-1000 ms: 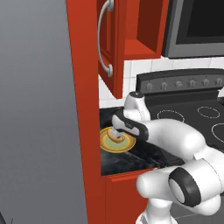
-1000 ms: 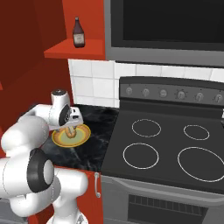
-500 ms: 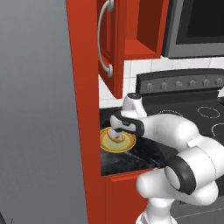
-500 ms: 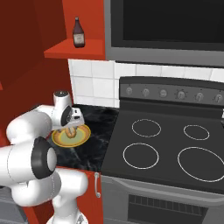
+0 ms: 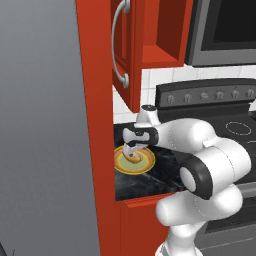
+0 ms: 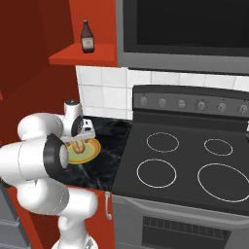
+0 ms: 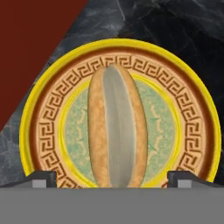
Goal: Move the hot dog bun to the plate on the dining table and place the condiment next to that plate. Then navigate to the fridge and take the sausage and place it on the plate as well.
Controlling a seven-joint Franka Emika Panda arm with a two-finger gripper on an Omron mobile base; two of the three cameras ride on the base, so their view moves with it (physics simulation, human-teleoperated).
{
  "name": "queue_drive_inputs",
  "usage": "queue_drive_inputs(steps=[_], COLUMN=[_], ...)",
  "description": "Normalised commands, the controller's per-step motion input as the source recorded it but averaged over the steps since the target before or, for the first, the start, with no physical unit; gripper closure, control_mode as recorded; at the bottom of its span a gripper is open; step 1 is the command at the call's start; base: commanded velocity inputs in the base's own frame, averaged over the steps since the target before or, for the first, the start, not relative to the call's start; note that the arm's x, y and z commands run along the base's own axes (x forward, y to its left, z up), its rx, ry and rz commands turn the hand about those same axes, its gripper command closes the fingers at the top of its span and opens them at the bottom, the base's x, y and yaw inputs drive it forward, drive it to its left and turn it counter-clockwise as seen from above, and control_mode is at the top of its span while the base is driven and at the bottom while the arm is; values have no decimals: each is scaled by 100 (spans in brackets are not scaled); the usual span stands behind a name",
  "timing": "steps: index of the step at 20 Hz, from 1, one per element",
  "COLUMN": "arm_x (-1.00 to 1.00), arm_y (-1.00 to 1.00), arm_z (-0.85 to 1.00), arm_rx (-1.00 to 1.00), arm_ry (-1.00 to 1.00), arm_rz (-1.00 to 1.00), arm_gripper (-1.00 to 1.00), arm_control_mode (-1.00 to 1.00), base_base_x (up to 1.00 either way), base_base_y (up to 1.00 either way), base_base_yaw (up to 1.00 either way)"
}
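The hot dog bun (image 7: 116,127) is lying lengthwise across the middle of a yellow plate (image 7: 192,92), split side up, on the black marble counter (image 7: 175,30) beside the stove (image 6: 194,160). The gripper (image 7: 112,177) is hanging directly over it with its fingertips spread wide — one standing off each flank, pinching nothing. The risk, as I judge it, is a soft bun: closing too hard could be crushing it, or it could be skidding on the glazed plate and dragging the plate along. The condiment (image 6: 87,36) is sitting on the red shelf (image 6: 82,57) above.
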Motion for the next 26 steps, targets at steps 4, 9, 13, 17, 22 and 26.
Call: queue_drive_inputs(steps=[4,9,13,17,22,26], arm_x=[15,0,0,0,2,3], arm_y=[13,11,4,0,0,0], arm_z=[-22,-26,-20,-23,-25,-27], arm_rx=[0,0,0,0,0,0], arm_ry=[5,1,0,0,0,0], arm_rz=[0,0,0,0,0,0], arm_gripper=[-100,-100,-100,-100,-100,-100], arm_control_mode=[-100,-100,-100,-100,-100,-100], base_base_x=[0,0,0,0,0,0], base_base_y=[0,0,0,0,0,0], base_base_yaw=[0,0,0,0,0,0])
